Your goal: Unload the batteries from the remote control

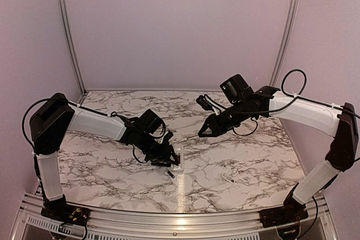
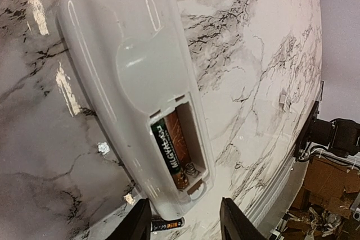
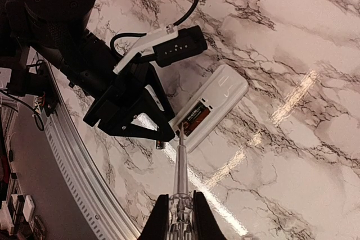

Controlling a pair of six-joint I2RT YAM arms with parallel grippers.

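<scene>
The white remote control (image 2: 124,66) lies back-up on the marble table, its compartment open. One battery (image 2: 169,153) with a green and copper label sits in it beside a bare spring. A second battery (image 2: 167,225) lies loose on the table by the remote's near end. My left gripper (image 2: 188,224) stands open with its fingers astride that end, a gap showing on the right side. My right gripper (image 3: 181,202) is shut on a thin clear rod (image 3: 180,161), whose tip hovers over the compartment's edge on the remote control (image 3: 219,96). From above, the remote control (image 1: 179,157) lies mid-table.
A small white flat chip (image 1: 226,178) lies on the table to the right of the remote. The metal rail (image 1: 180,226) runs along the near edge. Purple walls close in the back and both sides.
</scene>
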